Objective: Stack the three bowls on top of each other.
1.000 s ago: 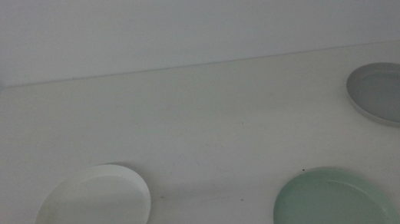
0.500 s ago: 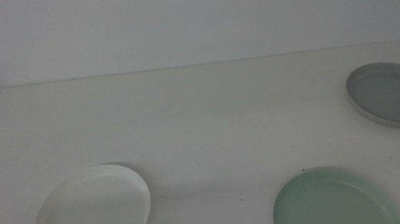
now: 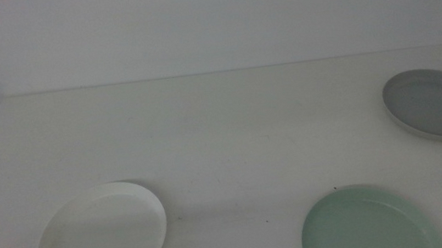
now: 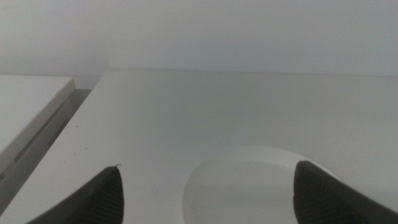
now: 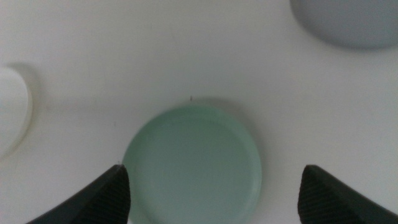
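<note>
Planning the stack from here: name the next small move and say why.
Probably lower the right gripper onto the pale mint green round bowl. Its jaws stand open with that bowl between them in the right wrist view, nothing held, and all three bowls lie apart. The left gripper waits open by the white round bowl.

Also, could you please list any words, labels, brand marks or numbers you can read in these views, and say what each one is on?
None: no text, label, brand or number shows in any view.
White bowl: plain.
Green bowl: plain.
Grey bowl: plain.
Table: bare white, only a few tiny dark specks, not writing.
Left end effector and right end effector: dark jaws, wide apart, unmarked.
</note>
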You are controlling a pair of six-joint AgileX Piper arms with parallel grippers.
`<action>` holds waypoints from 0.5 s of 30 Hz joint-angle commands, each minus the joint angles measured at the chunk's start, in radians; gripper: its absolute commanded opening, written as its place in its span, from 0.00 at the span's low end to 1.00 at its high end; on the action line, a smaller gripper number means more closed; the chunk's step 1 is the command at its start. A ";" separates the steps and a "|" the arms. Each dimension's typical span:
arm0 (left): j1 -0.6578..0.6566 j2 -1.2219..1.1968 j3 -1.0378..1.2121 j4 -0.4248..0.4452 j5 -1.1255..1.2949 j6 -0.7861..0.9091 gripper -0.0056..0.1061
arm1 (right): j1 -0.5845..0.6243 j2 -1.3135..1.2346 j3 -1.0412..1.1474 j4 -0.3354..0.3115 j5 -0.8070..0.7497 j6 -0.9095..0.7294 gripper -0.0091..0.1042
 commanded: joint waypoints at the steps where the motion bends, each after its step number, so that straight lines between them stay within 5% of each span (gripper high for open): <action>1: -0.008 -0.004 0.000 0.001 -0.017 -0.002 0.89 | -0.003 0.009 -0.008 -0.011 0.056 0.002 0.90; 5: -0.008 -0.004 0.000 0.001 -0.017 -0.002 0.89 | -0.004 0.083 0.005 -0.052 0.119 0.019 0.90; 11: -0.008 -0.004 0.000 0.001 -0.017 -0.002 0.89 | -0.004 0.240 0.114 -0.059 -0.019 0.072 0.89; 15: -0.008 -0.004 0.000 0.001 -0.017 -0.002 0.89 | -0.004 0.374 0.157 -0.074 -0.121 0.052 0.81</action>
